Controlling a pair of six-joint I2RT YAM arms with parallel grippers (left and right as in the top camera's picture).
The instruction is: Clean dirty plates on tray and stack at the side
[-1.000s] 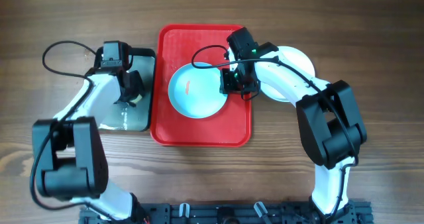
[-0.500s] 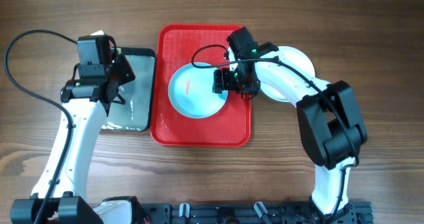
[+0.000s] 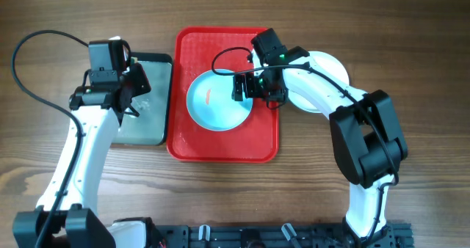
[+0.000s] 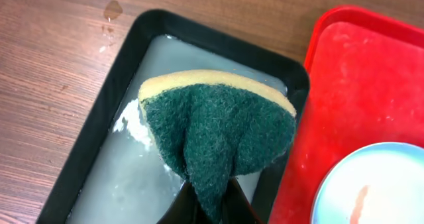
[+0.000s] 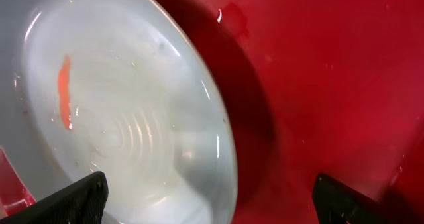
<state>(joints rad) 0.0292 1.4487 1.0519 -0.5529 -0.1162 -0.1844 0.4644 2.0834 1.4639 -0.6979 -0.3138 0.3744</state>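
left gripper [image 4: 205, 209]: clamped on the sponge [image 4: 218, 128], pinched at its lower edge; green scouring face to the wrist camera, yellow foam edge on top, pad creased at the pinch.
left arm: reaches from the table's near-left corner toward the far edge; wrist over the left side of the pan [image 3: 150, 130]. The sponge is held clear above the pan.
pan: black-rimmed, wet inside, just beside the tray's left edge.
right gripper [image 3: 258, 92]: released, jaws wide, fingers astride the right rim of the turquoise plate [image 3: 213, 105]; no contact visible.
right arm: comes up the table's right side, elbow bent, forearm crossing left over the tray's right edge.
turquoise plate: flat, face up, in the tray's middle; round, no long axis. Reddish smear [image 5: 63, 91] left of its centre.
tray [image 3: 220, 149]: red, mid-table, long axis running far edge to near edge.
pale plate [image 3: 327, 63]: on the table right of the tray, partly under the right arm.
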